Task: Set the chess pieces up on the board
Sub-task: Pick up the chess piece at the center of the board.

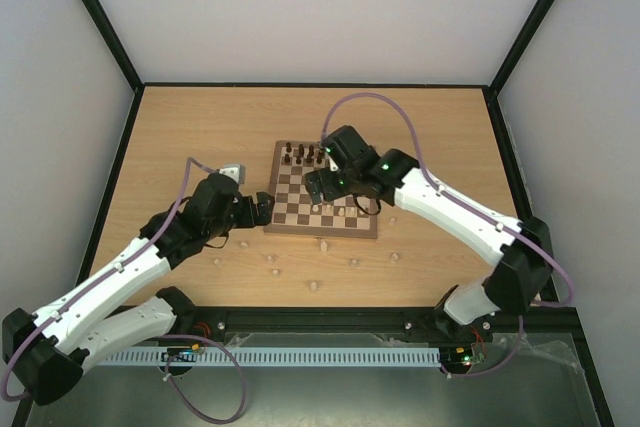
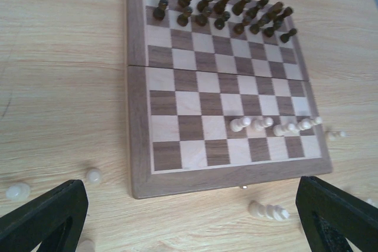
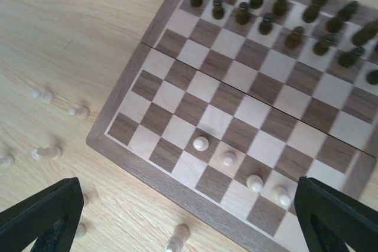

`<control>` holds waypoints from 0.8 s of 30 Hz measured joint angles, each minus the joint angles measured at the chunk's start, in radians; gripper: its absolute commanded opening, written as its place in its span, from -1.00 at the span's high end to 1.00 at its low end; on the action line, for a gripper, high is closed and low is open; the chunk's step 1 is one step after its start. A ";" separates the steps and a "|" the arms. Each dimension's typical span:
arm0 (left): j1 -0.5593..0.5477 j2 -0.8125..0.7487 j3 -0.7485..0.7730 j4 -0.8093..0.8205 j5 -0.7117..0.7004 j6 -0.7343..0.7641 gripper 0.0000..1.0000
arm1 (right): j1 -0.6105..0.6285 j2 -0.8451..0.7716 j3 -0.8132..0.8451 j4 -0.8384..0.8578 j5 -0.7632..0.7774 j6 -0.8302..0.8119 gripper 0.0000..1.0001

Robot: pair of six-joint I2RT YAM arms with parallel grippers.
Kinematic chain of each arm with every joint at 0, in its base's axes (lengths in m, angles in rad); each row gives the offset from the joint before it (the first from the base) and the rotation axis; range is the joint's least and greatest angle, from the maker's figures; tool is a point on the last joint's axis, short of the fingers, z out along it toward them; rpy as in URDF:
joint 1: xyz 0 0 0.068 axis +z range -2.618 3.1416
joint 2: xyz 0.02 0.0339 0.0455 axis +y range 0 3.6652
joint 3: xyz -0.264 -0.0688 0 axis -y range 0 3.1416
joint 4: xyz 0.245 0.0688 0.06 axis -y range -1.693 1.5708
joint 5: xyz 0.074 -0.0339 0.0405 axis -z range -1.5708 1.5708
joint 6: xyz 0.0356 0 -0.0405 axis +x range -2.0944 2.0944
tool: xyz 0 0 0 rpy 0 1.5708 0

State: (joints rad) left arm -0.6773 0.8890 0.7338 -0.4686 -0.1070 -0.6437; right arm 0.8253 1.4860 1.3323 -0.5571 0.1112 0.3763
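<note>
The board (image 1: 300, 197) lies mid-table. Dark chess pieces (image 2: 218, 7) fill its two far rows. Several pale pawns (image 3: 228, 159) stand in its second near row, towards the right (image 2: 277, 127). More pale pieces (image 1: 315, 285) are scattered on the table in front of it. My left gripper (image 1: 258, 209) hovers at the board's near left corner, open (image 2: 189, 228) and holding nothing. Over the board's right half, my right gripper (image 1: 335, 187) is also open (image 3: 189, 222) and has nothing in it. A pale piece (image 2: 269, 210) stands upright below the board's near edge.
Black frame rails (image 1: 105, 177) and white walls surround the wooden tabletop (image 1: 200, 127). Loose pale pieces (image 3: 46, 153) lie to the left of the board, and one (image 3: 177, 240) stands close to its near edge.
</note>
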 measured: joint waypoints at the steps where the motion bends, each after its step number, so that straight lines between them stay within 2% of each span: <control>1: 0.000 -0.004 0.008 -0.003 0.008 0.000 -0.99 | 0.000 -0.021 -0.014 -0.003 0.011 0.019 -0.97; 9: 0.000 -0.039 0.021 -0.014 0.143 0.008 -0.99 | -0.001 -0.248 -0.247 0.039 -0.089 0.130 -0.97; 14: 0.000 -0.028 0.021 -0.057 0.196 0.008 -0.99 | -0.001 -0.372 -0.342 0.061 -0.076 0.174 -0.97; 24: 0.000 -0.048 -0.066 0.005 0.246 -0.051 -0.99 | -0.016 -0.393 -0.425 0.076 0.053 0.251 -0.97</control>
State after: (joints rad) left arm -0.6777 0.8413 0.6674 -0.4633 0.1387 -0.6952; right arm 0.8097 1.0927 0.9077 -0.4816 0.1642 0.6273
